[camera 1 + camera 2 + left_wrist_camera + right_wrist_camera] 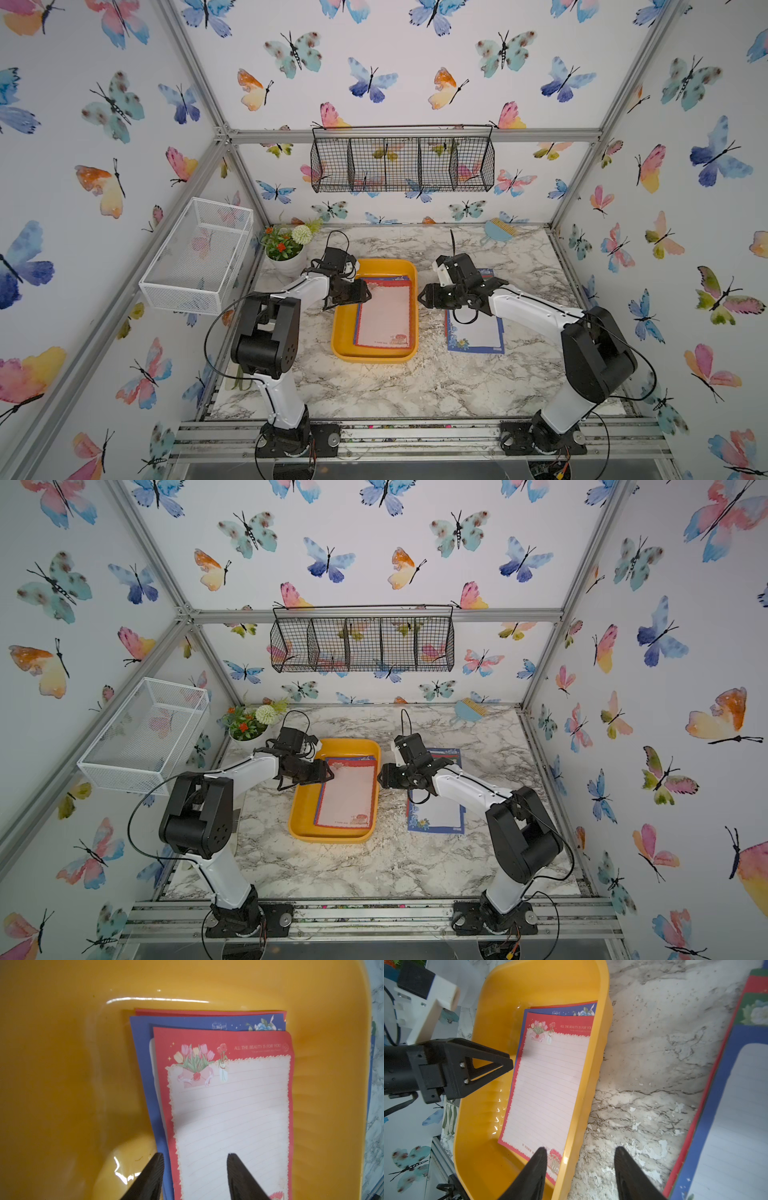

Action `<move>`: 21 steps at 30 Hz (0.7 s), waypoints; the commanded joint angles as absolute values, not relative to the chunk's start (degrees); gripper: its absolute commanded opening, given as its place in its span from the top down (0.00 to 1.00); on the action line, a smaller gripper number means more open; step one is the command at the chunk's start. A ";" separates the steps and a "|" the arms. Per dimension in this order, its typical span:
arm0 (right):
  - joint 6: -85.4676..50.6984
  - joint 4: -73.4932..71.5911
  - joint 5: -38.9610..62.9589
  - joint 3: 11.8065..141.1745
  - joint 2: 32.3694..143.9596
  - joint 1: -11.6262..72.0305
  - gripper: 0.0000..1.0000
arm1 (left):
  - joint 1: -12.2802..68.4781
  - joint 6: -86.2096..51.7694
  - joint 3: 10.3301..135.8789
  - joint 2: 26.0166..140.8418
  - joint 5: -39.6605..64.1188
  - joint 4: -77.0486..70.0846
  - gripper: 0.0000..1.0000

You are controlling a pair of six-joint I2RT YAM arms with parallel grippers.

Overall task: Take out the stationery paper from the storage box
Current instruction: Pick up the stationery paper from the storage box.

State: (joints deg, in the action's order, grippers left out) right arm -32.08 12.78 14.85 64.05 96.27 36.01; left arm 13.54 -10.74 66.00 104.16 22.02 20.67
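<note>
Stationery paper point(386, 316) lengthwise in storage box point(343, 328), tulips rearward; left gripper point(195, 1156), right gripper point(581, 1148) spread.

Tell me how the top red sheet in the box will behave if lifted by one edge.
The red sheet looks thin and lies flat, so it will probably droop. It rests on blue sheets, so those may slide along. The box looks glossy, so sheets could slip on it.
</note>
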 commanded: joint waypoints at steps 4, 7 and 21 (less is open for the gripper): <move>-32.43 12.22 15.38 64.60 97.12 36.47 0.45 | 13.97 -10.69 66.52 106.06 23.02 22.15 0.47; -32.34 12.30 15.29 64.42 97.03 36.47 0.45 | 14.06 -10.71 66.69 106.57 23.10 22.50 0.47; -33.05 10.68 18.53 63.72 99.10 36.47 0.48 | 14.06 -10.60 67.24 108.11 25.01 23.26 0.48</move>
State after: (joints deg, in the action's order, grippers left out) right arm -32.40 11.70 16.78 64.03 98.00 36.10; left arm 13.74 -10.72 67.02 106.26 23.09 20.95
